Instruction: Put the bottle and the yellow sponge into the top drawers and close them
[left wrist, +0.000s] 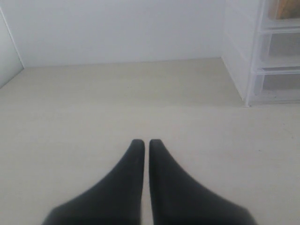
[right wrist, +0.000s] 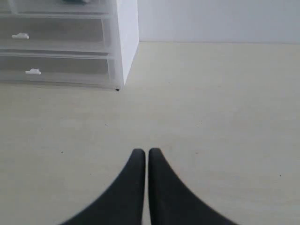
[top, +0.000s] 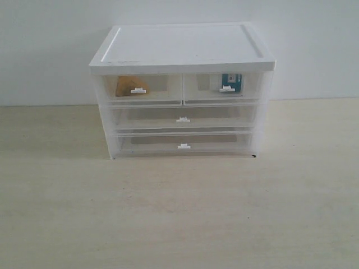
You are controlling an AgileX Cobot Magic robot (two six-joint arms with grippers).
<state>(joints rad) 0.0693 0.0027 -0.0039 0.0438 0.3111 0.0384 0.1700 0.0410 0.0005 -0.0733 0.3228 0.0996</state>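
The yellow sponge (top: 130, 87) lies inside the top left drawer (top: 162, 89), seen through its translucent front. Inside the top right drawer (top: 199, 88) stands the bottle (top: 230, 83), its teal label showing. Both top drawers sit pushed in, flush with the cabinet front. Neither arm shows in the exterior view. My left gripper (left wrist: 146, 141) is shut and empty over bare table, with the cabinet and a corner of the sponge (left wrist: 287, 8) off to one side. My right gripper (right wrist: 144, 151) is likewise shut on nothing, away from the cabinet.
The white plastic cabinet (top: 182, 47) stands at the back of the pale wooden table (top: 179, 213), close to a white wall. Below the top pair are two full-width drawers (top: 146, 116), both pushed in.
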